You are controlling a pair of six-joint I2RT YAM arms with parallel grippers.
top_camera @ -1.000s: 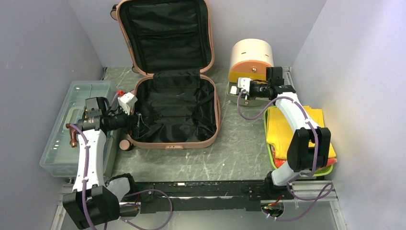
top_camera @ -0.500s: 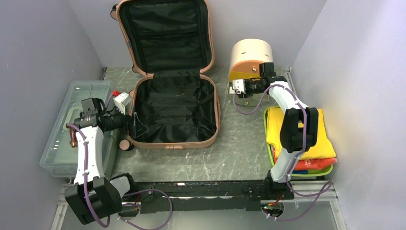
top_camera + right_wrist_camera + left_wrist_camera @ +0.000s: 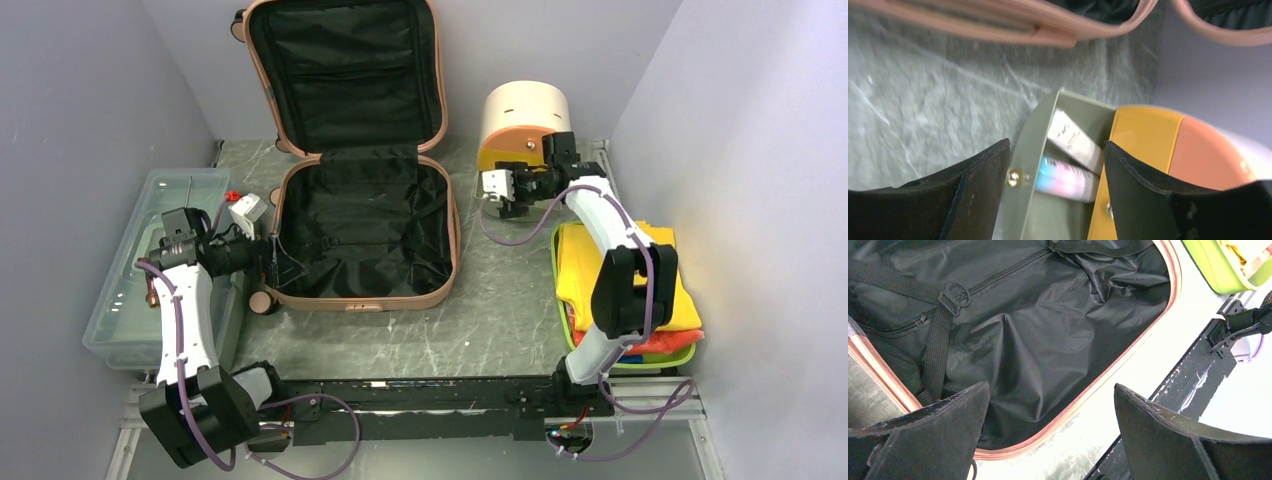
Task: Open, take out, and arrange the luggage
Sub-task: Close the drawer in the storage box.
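Pink shell, black lining: the luggage (image 3: 362, 232) lies open at the middle back of the desk, its lid propped against the wall, so base and lid run front to back. Our left tool (image 3: 272, 250), spread wide, sits just off its left rim and is much the nearer. Our right tool (image 3: 498, 192), jaws apart, straddles an olive drawer (image 3: 1030, 150) beside the round drum (image 3: 525, 120). Only the left wrist view shows the lining up close, with nothing packed in that part. Only the right wrist view shows small boxes (image 3: 1074, 139) in the drawer.

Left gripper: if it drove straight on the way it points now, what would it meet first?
Probably the black lining in the bottom half of the luggage. The open left gripper looks straight into it, though depth is unclear.
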